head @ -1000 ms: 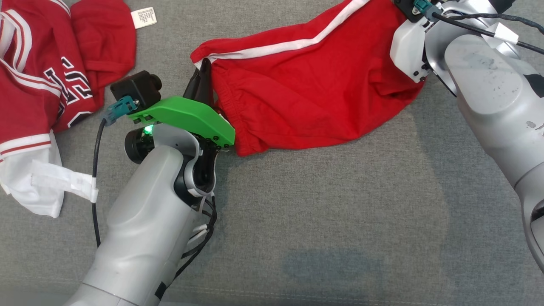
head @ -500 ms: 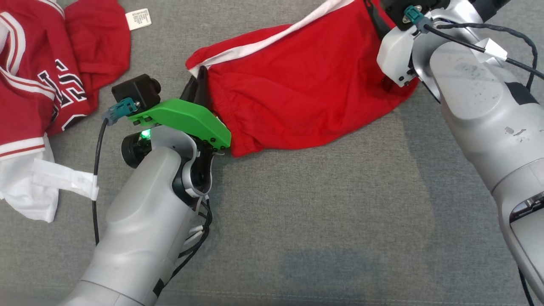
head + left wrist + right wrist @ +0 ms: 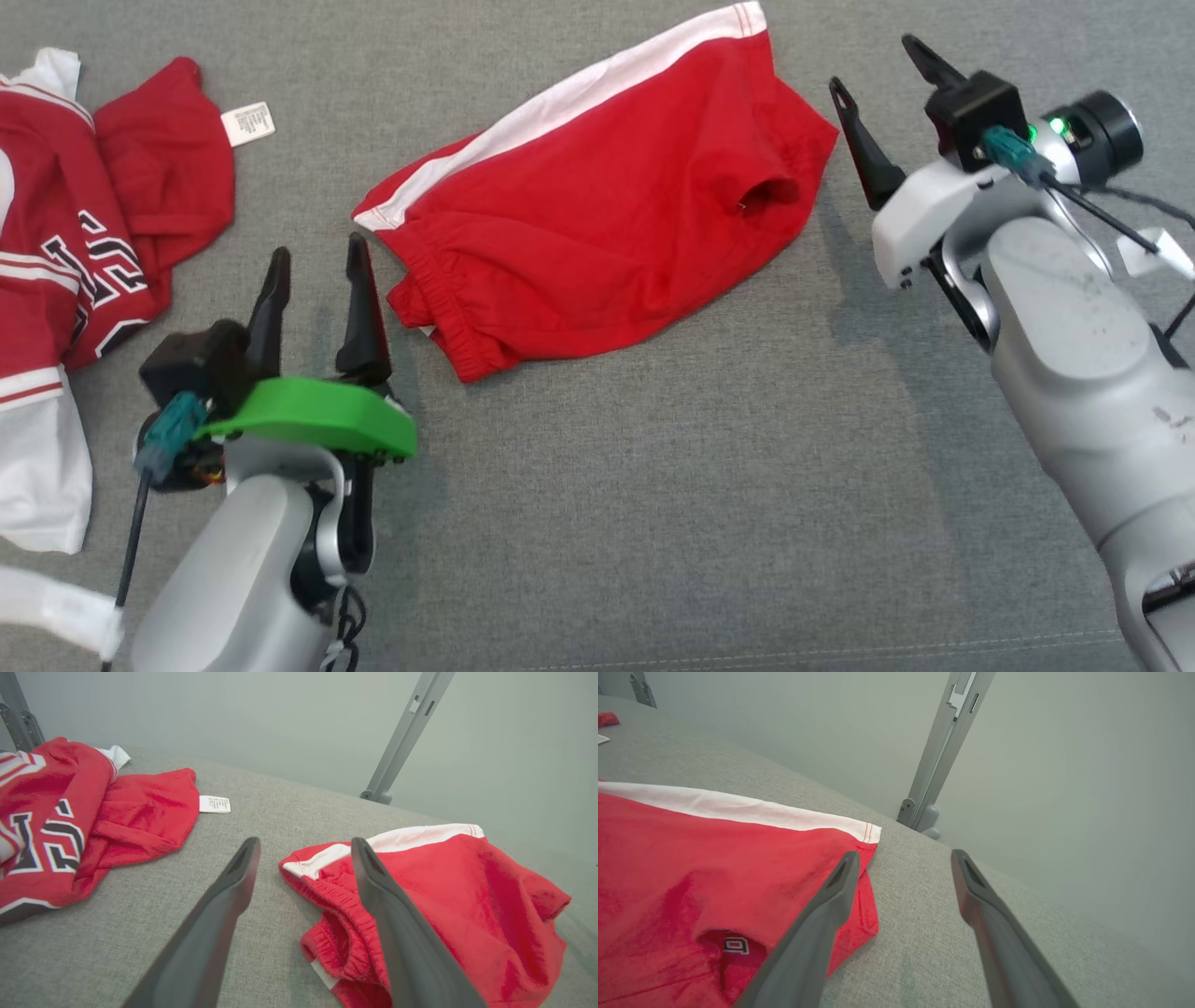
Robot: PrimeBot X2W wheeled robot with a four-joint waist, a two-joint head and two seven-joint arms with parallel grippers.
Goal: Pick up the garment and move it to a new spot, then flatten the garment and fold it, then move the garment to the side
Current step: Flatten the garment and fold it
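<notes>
A grey woven surface [image 3: 653, 523] stretches out under both arms, with a pale wall [image 3: 280, 714] behind it and a slanted metal post [image 3: 402, 737] standing at its far edge. The red shorts [image 3: 597, 215] lie loose on this surface between the two arms. A white stripe [image 3: 560, 103] runs along their far side, and the elastic waistband [image 3: 429, 299] is bunched at the end nearest the robot's left.

The left gripper [image 3: 316, 245] sits just beside that waistband end, its two dark fingers spread wide with nothing between them. In the left wrist view one finger crosses in front of the waistband, and I cannot tell whether it touches the cloth.

The right gripper [image 3: 875, 63] is just off the opposite end of the shorts, by the leg hem. Its fingers are likewise splayed apart and empty.

Over on the robot's left lies a rumpled red-and-white jersey [image 3: 56, 252] with black lettering. A small white label [image 3: 247, 123] lies at its edge, well apart from the shorts.
</notes>
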